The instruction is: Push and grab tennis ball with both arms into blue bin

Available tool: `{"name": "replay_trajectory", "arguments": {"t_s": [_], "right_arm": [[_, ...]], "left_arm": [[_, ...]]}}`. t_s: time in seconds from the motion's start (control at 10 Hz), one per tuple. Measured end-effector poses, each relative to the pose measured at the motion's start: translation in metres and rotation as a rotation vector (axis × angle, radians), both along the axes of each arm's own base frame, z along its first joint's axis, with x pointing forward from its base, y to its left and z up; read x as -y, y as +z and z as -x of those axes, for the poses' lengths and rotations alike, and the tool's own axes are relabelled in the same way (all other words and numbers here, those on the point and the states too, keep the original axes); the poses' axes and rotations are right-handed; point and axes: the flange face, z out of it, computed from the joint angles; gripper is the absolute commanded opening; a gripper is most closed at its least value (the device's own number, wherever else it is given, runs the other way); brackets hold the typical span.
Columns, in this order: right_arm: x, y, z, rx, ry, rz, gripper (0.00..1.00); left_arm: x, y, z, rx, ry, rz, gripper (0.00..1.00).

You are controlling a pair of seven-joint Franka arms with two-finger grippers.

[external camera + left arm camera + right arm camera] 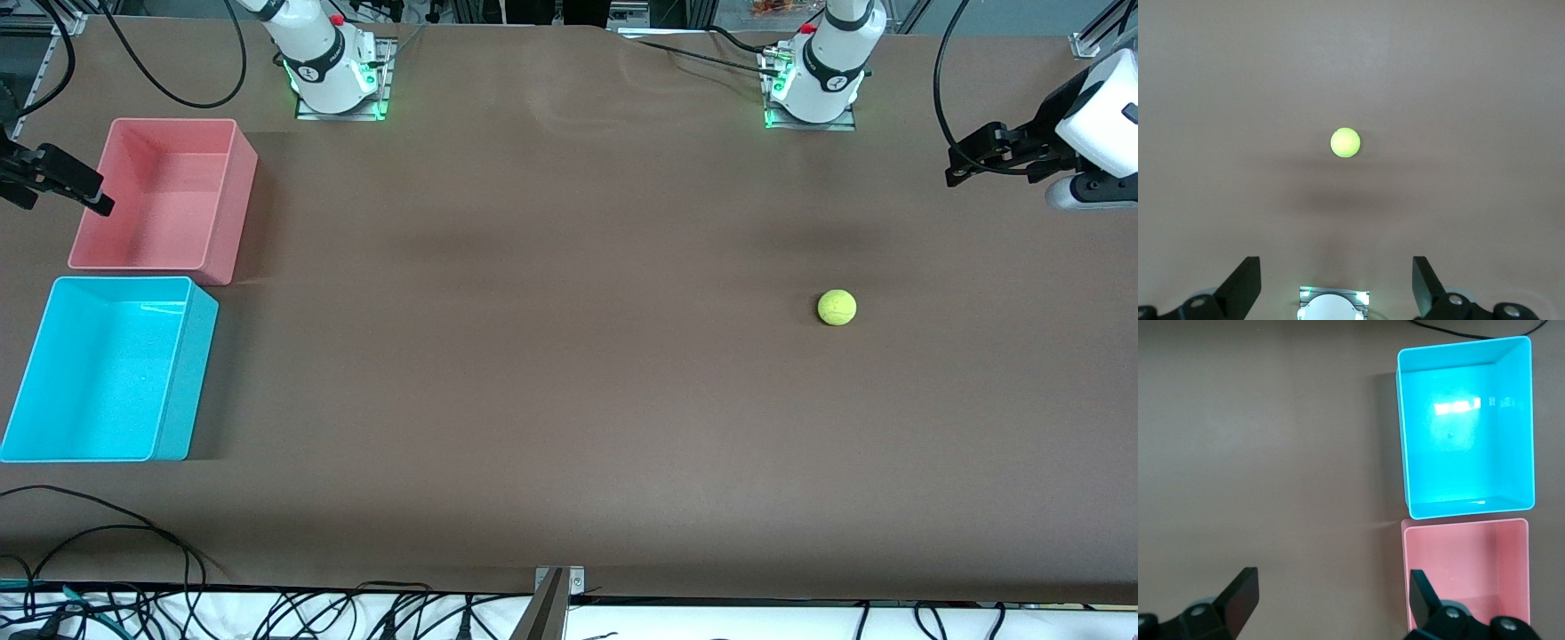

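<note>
Blue bin sits nearest the front cam at the right arm's end of the table, approx 8 o'clock from centre. Pink bin just beside it, farther from cam, approx 10 o'clock. Tennis ball alone at approx 3 o'clock, well apart from both bins. Right gripper over pink bin's edge, fingers spread, holding nothing. Left gripper up over the left arm's end of the table, fingers wide, holding nothing.
</note>
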Motion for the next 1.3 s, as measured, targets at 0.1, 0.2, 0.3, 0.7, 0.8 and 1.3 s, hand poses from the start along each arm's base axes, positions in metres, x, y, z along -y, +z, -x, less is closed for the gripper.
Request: {"name": "replay_trajectory", "arguments": {"t_s": [0.1,0.2,0.3,0.7,0.8,1.3], "right_arm": [[0.0000,0.0001,0.0000,0.000,0.000,0.000,1.00],[0.0000,0.0001,0.0001,0.000,0.000,0.000,1.00],[0.0000,0.0001,0.0001,0.000,0.000,0.000,1.00],[-0.0001,-0.0006,0.0013,-0.010,0.000,-0.001,1.00],[-0.0002,-0.0016,0.0025,-0.022,0.001,-0.002,1.00],[-0.0006,-0.0023,0.0041,-0.033,0.001,-0.003,1.00]], "left_arm": [[0.0000,0.0000,0.0000,0.000,0.000,0.000,1.00],[0.0000,0.0000,0.0000,0.000,0.000,0.000,1.00],[0.0000,0.0000,0.0000,0.000,0.000,0.000,1.00],[0.0000,0.0000,0.0001,-0.001,0.001,0.000,1.00],[0.0000,0.0000,0.0002,-0.001,0.001,0.000,1.00],[0.0000,0.0000,0.0002,-0.001,0.001,0.000,1.00]]}}
